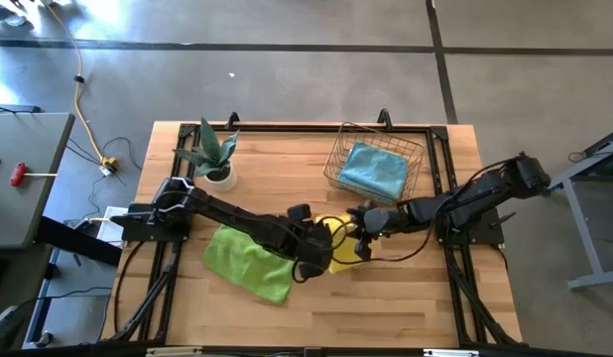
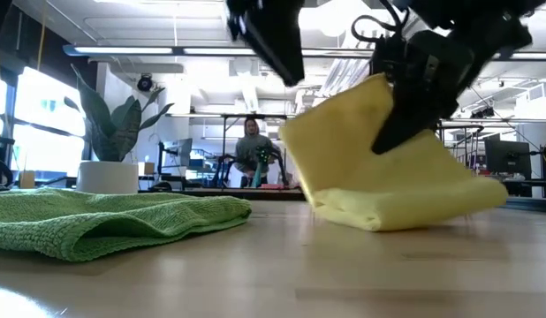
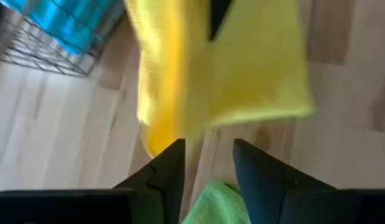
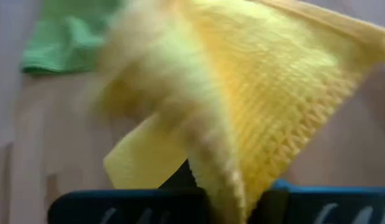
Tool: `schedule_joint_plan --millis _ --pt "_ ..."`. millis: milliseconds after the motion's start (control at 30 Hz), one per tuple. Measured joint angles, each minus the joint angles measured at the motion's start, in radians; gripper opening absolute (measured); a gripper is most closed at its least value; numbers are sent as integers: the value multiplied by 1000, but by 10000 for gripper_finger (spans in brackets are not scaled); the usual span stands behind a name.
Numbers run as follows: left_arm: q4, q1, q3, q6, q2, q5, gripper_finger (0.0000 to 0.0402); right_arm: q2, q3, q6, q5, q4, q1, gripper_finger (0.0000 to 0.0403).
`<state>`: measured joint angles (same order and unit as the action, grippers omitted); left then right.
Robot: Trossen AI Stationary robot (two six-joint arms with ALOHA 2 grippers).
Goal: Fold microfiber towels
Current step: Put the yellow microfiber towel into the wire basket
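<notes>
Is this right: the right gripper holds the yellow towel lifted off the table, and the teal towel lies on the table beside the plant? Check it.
Not quite. The right gripper does hold the yellow towel lifted, but the high view shows the teal towel inside the wire basket, not beside the plant.

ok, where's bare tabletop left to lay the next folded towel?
Free: the front strip of the wooden table below both arms, and the back edge between the potted green plant and the wire mesh basket. Crowded: the centre, where the left gripper, the right gripper, the yellow microfiber towel and the lime green towel bunch together.
</notes>
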<state>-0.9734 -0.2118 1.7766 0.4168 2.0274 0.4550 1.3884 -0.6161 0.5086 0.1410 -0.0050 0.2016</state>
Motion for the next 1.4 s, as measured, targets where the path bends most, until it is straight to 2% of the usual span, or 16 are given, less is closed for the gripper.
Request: schedule_joint_plan --millis 233,400,533,800,1000,1200,1400 --pt "-48 -62 83 -35 0 42 118 -32 -192 -57 0 -501 -88 0" --pt "-111 -104 118 -34 0 107 117 -29 -327 -171 6 -749 -155 0" --pt "-243 -135 141 29 0 177 117 -29 -427 -237 4 -904 -188 0" --pt "-487 -172 158 224 1 315 117 -28 -574 -417 19 -1087 -235 0" --pt "-600 -178 158 307 1 397 117 -25 -622 -570 95 -1178 -307 0" --pt "-598 -173 157 260 -3 409 117 -25 -663 -628 160 -1289 -382 0" --pt "-599 -152 157 253 -4 431 117 -23 -685 -772 162 -1302 -451 0"
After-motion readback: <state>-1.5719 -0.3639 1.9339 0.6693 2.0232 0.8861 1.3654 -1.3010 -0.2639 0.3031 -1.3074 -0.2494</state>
